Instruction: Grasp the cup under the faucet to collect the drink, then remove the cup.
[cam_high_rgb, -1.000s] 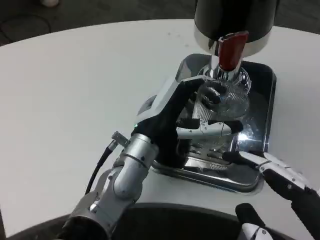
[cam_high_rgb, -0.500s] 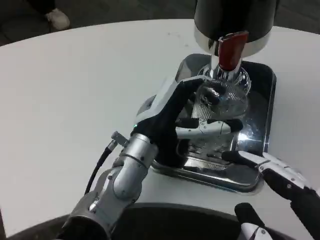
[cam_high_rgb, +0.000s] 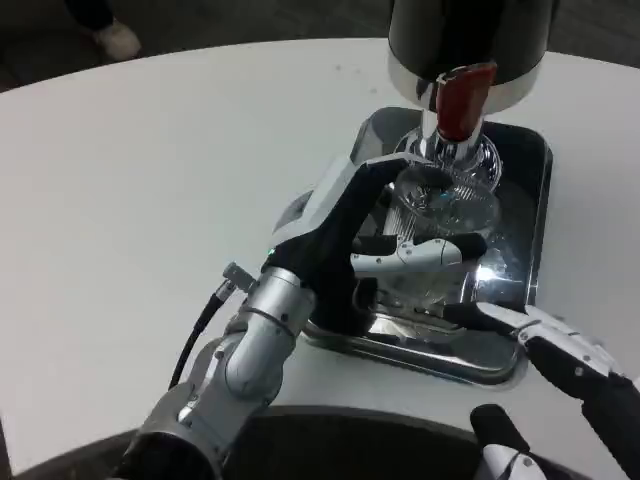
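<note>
Gripping the cup as before, the left hand has barely shifted under the faucet.

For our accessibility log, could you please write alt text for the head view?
The robot's left hand grips a clear cup under the red-handled faucet, over a shiny metal drip tray on a white table. The right hand waits open at the tray's near edge.

A white table carries a shiny metal tray.
</note>
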